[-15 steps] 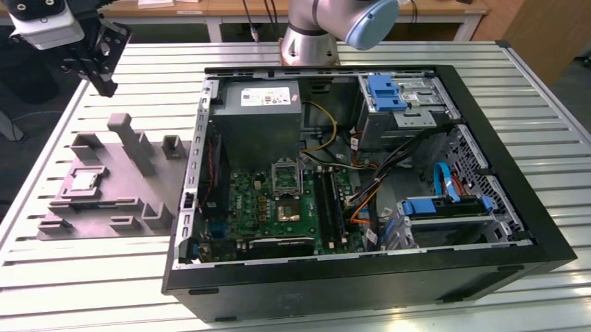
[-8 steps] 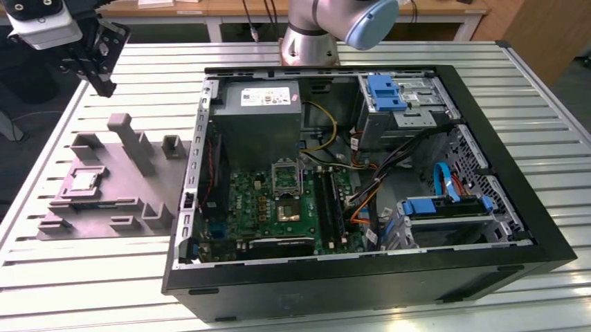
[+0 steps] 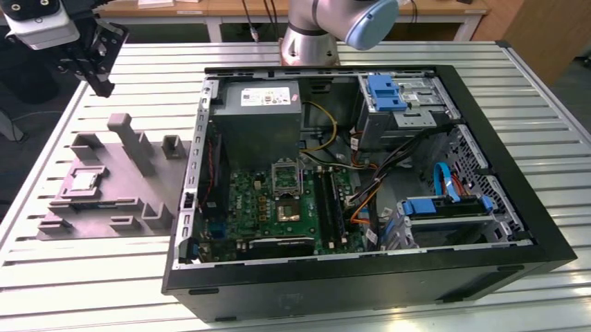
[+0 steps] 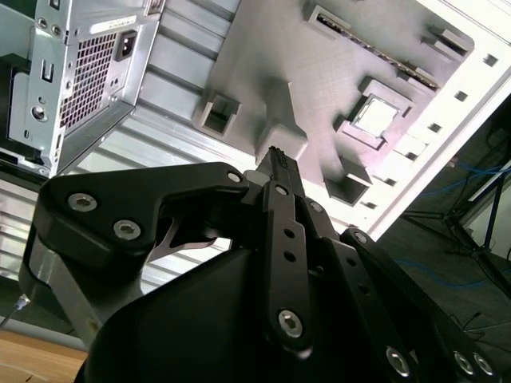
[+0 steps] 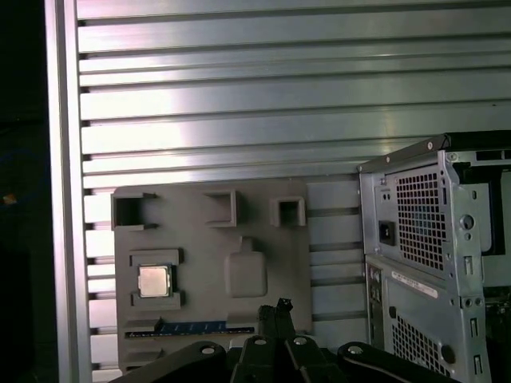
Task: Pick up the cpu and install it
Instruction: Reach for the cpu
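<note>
Jaws drawn together on nothing, raised above the slatted worktop (image 3: 102, 277) at the exterior view's upper left, beyond the far end of the grey tray (image 3: 97, 223). Cpu (image 3: 85, 181) lying flat, silvery top upward, in a square recess of the tray, well apart from the jaws. Open computer case (image 3: 369, 277) just beside the tray on the exterior view's right, with its green motherboard (image 3: 268, 207) exposed inside.

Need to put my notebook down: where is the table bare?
Bare slats lie between the grey tray and the table edge nearest the exterior camera, and beyond the computer case at the exterior view's right. The tray, holding the cpu, and the case's inside are crowded.
</note>
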Available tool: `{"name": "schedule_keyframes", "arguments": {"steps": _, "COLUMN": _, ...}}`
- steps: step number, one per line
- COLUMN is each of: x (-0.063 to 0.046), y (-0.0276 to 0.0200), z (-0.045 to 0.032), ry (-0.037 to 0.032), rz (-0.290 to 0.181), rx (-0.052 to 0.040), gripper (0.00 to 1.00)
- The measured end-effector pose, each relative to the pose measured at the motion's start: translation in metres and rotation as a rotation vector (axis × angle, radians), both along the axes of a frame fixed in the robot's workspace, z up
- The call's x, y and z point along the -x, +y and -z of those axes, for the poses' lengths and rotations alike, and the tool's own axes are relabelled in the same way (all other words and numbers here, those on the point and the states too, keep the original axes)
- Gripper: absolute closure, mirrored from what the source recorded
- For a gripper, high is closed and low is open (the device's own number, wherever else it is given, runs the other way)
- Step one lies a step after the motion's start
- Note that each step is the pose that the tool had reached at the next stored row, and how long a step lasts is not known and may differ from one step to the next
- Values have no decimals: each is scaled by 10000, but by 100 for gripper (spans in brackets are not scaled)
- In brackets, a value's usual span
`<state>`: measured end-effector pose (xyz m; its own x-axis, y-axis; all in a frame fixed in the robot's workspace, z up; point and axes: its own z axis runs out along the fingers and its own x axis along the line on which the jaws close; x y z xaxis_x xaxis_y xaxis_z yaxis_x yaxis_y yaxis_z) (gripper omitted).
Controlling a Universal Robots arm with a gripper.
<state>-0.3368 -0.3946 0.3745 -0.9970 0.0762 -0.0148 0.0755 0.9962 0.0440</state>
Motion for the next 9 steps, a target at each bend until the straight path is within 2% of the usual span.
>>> {"name": "schedule_keyframes", "arguments": {"steps": 9, "x": 28, "y": 0, "z": 1, "ry": 0, "rz": 0, "rx": 0, "gripper": 89}}
